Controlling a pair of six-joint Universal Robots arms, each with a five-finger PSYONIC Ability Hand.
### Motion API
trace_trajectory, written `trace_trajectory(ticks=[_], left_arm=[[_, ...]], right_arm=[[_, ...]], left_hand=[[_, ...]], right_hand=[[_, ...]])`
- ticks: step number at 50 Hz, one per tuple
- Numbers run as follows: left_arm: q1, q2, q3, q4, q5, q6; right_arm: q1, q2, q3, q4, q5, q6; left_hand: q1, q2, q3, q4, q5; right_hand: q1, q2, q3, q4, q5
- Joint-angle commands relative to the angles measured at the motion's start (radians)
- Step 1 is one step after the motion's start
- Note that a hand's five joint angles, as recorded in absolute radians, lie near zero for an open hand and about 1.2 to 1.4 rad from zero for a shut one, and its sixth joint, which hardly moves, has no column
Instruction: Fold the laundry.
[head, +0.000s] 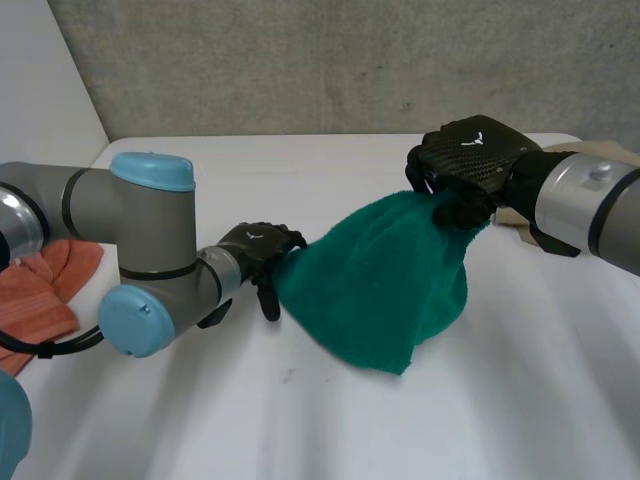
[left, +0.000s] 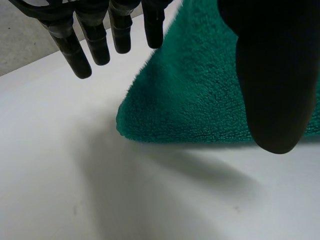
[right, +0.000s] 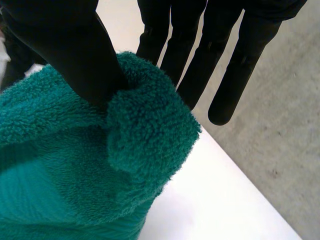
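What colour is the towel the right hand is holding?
Plain teal-green; the towel shows best in the head view.

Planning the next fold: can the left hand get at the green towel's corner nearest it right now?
Probably yes. The left hand is open right beside the green towel at that corner, with nothing between them. The right hand pinches the towel's top, holding it up.
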Motion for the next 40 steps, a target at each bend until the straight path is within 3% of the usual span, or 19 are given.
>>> trace_trajectory(ticks=[1,3,4,6,7,9,14,15,18,21,25,27,30,33,40], left_arm=[[-0.016,-0.078,0.064,0.014,-0.016,-0.001],[-0.021,-0.098,0.088,0.014,-0.029,0.002],[-0.021,-0.102,0.096,0.014,-0.037,0.004],[-0.019,-0.107,0.113,0.016,-0.059,0.004],[-0.013,-0.107,0.134,0.020,-0.088,0.001],[-0.002,-0.095,0.157,0.029,-0.123,0.004],[0.035,-0.012,0.226,0.103,-0.218,0.001],[0.050,0.028,0.245,0.150,-0.224,-0.004],[0.070,0.089,0.263,0.265,-0.206,-0.005],[0.084,0.169,0.263,0.428,-0.159,-0.010],[0.085,0.252,0.233,0.575,-0.132,-0.008],[0.084,0.290,0.191,0.598,-0.125,-0.008],[0.085,0.330,0.096,0.577,-0.131,-0.004],[0.088,0.346,0.001,0.562,-0.135,0.004],[0.073,0.338,-0.344,0.557,-0.143,0.058]], right_arm=[[0.001,-0.134,0.060,-0.005,-0.086,0.011],[-0.001,-0.150,0.055,-0.008,-0.091,0.022],[-0.004,-0.159,0.046,-0.014,-0.091,0.040],[-0.005,-0.164,0.038,-0.025,-0.089,0.054],[-0.007,-0.162,0.035,-0.032,-0.088,0.057],[-0.010,-0.154,0.025,-0.059,-0.071,0.063],[-0.031,-0.096,-0.006,-0.182,0.029,0.026],[-0.028,-0.078,-0.021,-0.260,0.085,0.014],[-0.011,-0.056,-0.040,-0.414,0.179,0.003],[0.019,-0.049,-0.031,-0.675,0.264,0.020],[0.033,-0.052,0.053,-0.994,0.267,0.041],[0.036,-0.047,0.124,-1.148,0.238,0.061],[0.029,-0.041,0.217,-1.253,0.174,0.072],[0.022,-0.016,0.273,-1.243,0.138,0.062],[-0.027,0.068,0.425,-1.001,0.129,-0.072]], left_hand=[[-0.025,-0.031,-0.036,-0.029,-0.050],[0.025,0.018,0.013,0.020,-0.001],[0.160,0.153,0.148,0.155,0.134],[0.532,0.525,0.520,0.527,0.507],[0.949,0.943,0.938,0.945,0.924],[1.196,1.190,1.185,1.192,1.171],[1.197,1.190,1.185,1.192,1.172],[1.197,1.190,1.185,1.192,1.172],[1.197,1.190,1.185,1.192,1.172],[1.197,1.190,1.185,1.192,1.172],[1.197,1.190,1.185,1.192,1.172],[1.197,1.190,1.185,1.192,1.172],[1.197,1.190,1.185,1.192,1.172],[1.197,1.190,1.185,1.192,1.172],[1.197,1.190,1.185,1.192,1.172]], right_hand=[[0.318,0.229,0.211,0.201,0.274],[0.318,0.229,0.211,0.201,0.274],[0.318,0.229,0.211,0.201,0.274],[0.318,0.229,0.211,0.201,0.274],[0.318,0.229,0.211,0.201,0.274],[0.318,0.229,0.211,0.201,0.274],[0.318,0.229,0.211,0.201,0.274],[0.318,0.229,0.211,0.201,0.274],[0.318,0.229,0.211,0.201,0.274],[0.318,0.229,0.211,0.201,0.274],[0.318,0.229,0.211,0.201,0.274],[0.318,0.229,0.211,0.201,0.274],[0.318,0.229,0.211,0.201,0.274],[0.318,0.229,0.211,0.201,0.274],[0.318,0.229,0.211,0.201,0.274]])
